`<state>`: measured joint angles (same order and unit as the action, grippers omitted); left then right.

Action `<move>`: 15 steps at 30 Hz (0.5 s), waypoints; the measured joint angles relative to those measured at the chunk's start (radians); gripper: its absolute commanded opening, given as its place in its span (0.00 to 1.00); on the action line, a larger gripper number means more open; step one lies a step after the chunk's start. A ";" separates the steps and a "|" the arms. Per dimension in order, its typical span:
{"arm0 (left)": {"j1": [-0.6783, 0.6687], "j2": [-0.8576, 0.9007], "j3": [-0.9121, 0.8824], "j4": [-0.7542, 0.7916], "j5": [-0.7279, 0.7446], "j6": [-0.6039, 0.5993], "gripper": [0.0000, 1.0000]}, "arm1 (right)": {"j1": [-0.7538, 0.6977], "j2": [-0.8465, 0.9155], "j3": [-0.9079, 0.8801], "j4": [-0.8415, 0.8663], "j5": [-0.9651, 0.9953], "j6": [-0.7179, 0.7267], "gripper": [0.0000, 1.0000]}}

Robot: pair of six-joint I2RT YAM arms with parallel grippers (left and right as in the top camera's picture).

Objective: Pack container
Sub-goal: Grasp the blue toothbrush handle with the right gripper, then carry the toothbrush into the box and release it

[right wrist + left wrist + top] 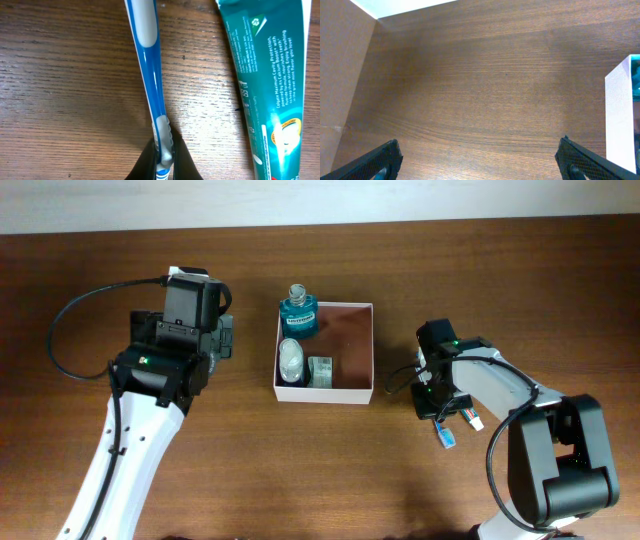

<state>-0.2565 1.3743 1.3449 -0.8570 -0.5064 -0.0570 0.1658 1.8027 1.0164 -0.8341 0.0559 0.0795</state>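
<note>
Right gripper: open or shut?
Shut on the toothbrush: in the wrist view the right gripper pinches its blue handle.

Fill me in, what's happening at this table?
The right tool is shut on the middle of a blue toothbrush lying on the table, right of the container, with a green toothpaste tube beside it. The container already holds a teal mouthwash bottle and two smaller items. The left tool is open and empty over bare table left of the container.

Matt wood table (60,75), glossy plastic toothbrush (151,80)
</note>
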 measured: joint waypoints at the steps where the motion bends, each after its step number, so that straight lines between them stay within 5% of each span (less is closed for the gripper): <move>1: 0.000 0.000 0.000 0.000 0.000 0.000 0.99 | 0.000 -0.001 0.000 0.000 0.000 0.000 0.04; 9: 0.000 0.000 0.000 0.000 0.000 0.000 0.99 | 0.000 -0.029 -0.002 -0.108 -0.048 -0.001 0.04; 15: 0.000 0.000 0.000 0.000 0.000 0.000 0.99 | 0.006 -0.210 0.072 -0.203 -0.125 0.000 0.04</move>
<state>-0.2565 1.3743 1.3449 -0.8566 -0.5064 -0.0570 0.1715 1.5925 1.0885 -1.0374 -0.0689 0.0792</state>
